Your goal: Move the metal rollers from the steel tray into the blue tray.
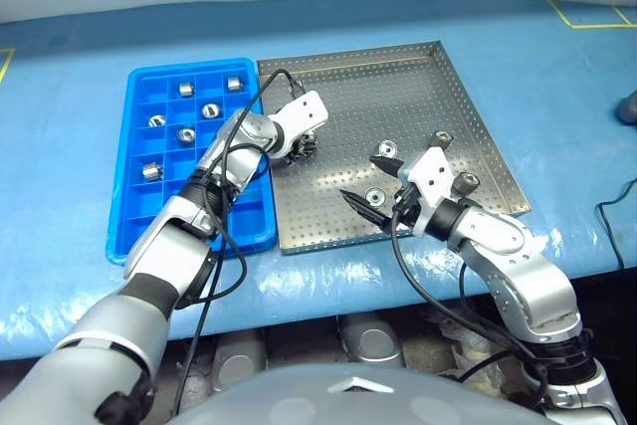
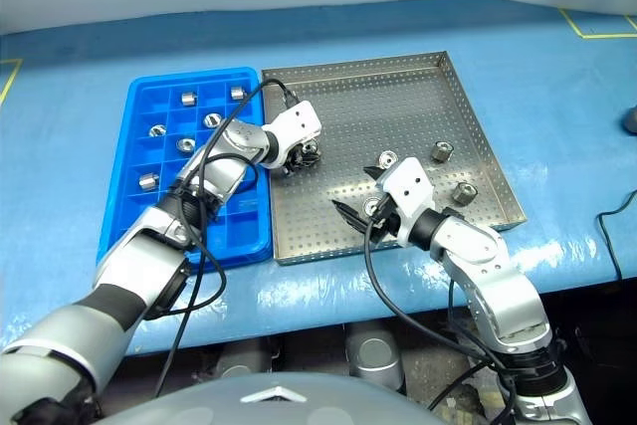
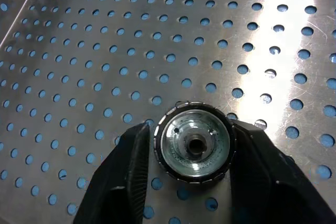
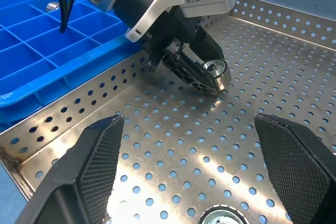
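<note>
The steel tray [image 1: 398, 87] lies on the table, and the blue tray [image 1: 251, 218] sits against its left side. My left gripper [image 1: 304, 146] is low over the steel tray's left part, shut on a metal roller [image 3: 195, 148] that rests between its fingers [image 3: 131, 166] on the perforated floor. Several more metal rollers lie in the steel tray's front right, such as one [image 1: 442, 138] and another [image 1: 466, 183]. Several rollers sit in the blue tray's compartments, such as one [image 1: 185, 133]. My right gripper [image 1: 363, 176] hangs open above the steel tray's front, with a roller [image 4: 220, 217] just beneath it.
The trays lie on a table covered in blue sheet [image 1: 80, 146], with yellow tape marks [image 1: 587, 22] at the far right. A dark object [image 1: 627, 106] sits at the right edge and a black cable [image 1: 612, 211] runs below it.
</note>
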{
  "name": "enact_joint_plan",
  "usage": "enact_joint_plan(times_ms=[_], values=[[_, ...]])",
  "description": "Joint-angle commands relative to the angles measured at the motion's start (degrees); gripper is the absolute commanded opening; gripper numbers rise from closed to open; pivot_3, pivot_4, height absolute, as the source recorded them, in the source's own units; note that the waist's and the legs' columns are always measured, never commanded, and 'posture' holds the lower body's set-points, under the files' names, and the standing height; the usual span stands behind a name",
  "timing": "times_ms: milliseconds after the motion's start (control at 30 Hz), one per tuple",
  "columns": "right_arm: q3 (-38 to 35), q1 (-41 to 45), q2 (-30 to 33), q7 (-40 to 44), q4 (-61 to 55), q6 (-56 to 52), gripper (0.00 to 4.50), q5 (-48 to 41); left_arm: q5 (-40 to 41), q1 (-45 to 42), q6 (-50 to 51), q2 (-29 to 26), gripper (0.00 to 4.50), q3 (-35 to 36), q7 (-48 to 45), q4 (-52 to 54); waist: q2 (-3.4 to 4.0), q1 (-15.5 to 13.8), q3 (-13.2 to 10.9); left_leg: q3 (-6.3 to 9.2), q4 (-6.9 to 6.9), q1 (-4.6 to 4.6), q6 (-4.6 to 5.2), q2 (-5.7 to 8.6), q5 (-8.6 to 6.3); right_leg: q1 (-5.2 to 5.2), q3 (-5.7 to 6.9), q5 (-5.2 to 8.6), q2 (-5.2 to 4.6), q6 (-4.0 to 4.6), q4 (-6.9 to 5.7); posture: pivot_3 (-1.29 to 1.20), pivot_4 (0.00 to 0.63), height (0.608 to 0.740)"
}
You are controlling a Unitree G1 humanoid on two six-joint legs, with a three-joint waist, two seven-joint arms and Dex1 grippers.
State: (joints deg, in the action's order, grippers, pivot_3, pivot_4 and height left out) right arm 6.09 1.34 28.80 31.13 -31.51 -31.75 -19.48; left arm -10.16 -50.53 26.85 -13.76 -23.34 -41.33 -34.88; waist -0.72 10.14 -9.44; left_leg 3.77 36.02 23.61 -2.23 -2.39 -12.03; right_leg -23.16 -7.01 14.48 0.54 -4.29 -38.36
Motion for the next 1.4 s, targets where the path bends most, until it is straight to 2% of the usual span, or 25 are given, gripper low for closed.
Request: enact_joint_plan(times_ms=[33, 333, 467, 533, 633, 767, 800, 1233, 1400], values=[[-1.3, 0.4, -0.1, -0.1, -1.9, 1.1, 4.19, -0.2, 0.2, -0.8, -1.2, -0.3, 2.3, 1.5, -0.2, 1.4, 0.0, 0.0, 0.0, 0.0, 0.0, 0.0, 0.0, 0.0, 0.0, 0.0, 0.0, 0.0, 0.0, 0.0, 0.0, -0.18, 0.15, 0.74], [-1.1, 1.1, 0.1, 0.5, -1.4, 0.9, 4.19, -0.3, 9.5, 0.8, 0.6, 0.0, 2.3, 9.5, -3.5, 11.9, 0.0, -0.2, 0.0, 0.0, 0.0, 0.02, 0.0, 0.0, 0.0, -0.01, 0.0, 0.0, -0.02, 0.0, 0.0, -0.17, 0.15, 0.74], [-1.1, 1.4, 0.3, 0.8, -1.2, 0.7, 4.19, -0.3, 8.5, 1.7, 1.8, -2.7, 2.3, 8.5, -4.1, 14.8, 0.01, -0.1, 0.0, 0.0, 0.0, -0.02, 0.0, -0.01, 0.0, 0.0, 0.0, 0.0, 0.0, 0.0, -0.04, -0.16, 0.15, 0.74], [-0.9, 1.6, 0.3, 1.0, -1.0, 0.8, 4.19, -0.2, 6.0, 1.7, 0.0, -3.4, 2.3, 6.9, -2.3, 12.9, 0.0, -0.2, 0.0, 0.0, 0.01, -0.05, 0.0, -0.01, 0.0, 0.0, -0.01, 0.0, 0.01, 0.0, -0.09, -0.15, 0.15, 0.74], [-0.6, 2.0, 0.0, 1.1, -0.7, 1.0, 4.19, -0.1, 3.5, 1.7, -2.8, -2.7, 2.91, 5.4, 0.4, 9.5, 0.0, -0.4, 0.0, 0.01, 0.05, -0.05, -0.01, 0.0, 0.01, 0.01, 0.0, 0.0, 0.0, 0.0, -0.13, -0.16, 0.15, 0.74], [-0.4, 2.0, -0.2, 1.0, -0.8, 0.9, 4.19, 0.0, 1.9, 0.3, -4.2, -0.4, 4.25, 5.8, 5.4, 4.3, 0.0, -0.9, 0.0, 0.01, 0.09, -0.01, -0.01, 0.03, 0.01, 0.0, 0.0, 0.0, -0.02, 0.0, -0.13, -0.17, 0.15, 0.74], [-0.3, 1.9, -0.2, 1.0, -0.9, 0.9, 4.19, 0.1, 2.0, 0.0, -4.6, 0.0, 4.46, 5.8, 5.7, 3.3, 0.0, -1.0, 0.0, 0.01, 0.08, -0.01, -0.01, 0.03, 0.01, 0.0, 0.0, 0.0, -0.02, 0.0, -0.13, -0.17, 0.15, 0.74], [-1.2, -0.3, -0.3, -0.3, -2.3, 1.1, 4.19, 0.0, -1.8, -4.0, -7.1, 3.9, 4.46, 3.9, 8.1, -9.5, 0.0, 0.0, 0.0, 0.0, 0.07, -0.01, -0.01, 0.04, 0.01, -0.03, -0.01, 0.0, -0.01, 0.0, -0.15, -0.2, 0.15, 0.74], [-1.3, -0.4, -0.3, -0.5, -2.3, 1.3, 4.19, 0.0, -0.8, -3.8, -7.3, 4.1, 2.84, 4.9, 7.5, -9.4, 0.0, 0.4, 0.0, 0.01, 0.07, -0.01, -0.01, 0.03, 0.01, -0.03, -0.01, 0.0, -0.01, 0.0, -0.16, -0.2, 0.15, 0.74]])
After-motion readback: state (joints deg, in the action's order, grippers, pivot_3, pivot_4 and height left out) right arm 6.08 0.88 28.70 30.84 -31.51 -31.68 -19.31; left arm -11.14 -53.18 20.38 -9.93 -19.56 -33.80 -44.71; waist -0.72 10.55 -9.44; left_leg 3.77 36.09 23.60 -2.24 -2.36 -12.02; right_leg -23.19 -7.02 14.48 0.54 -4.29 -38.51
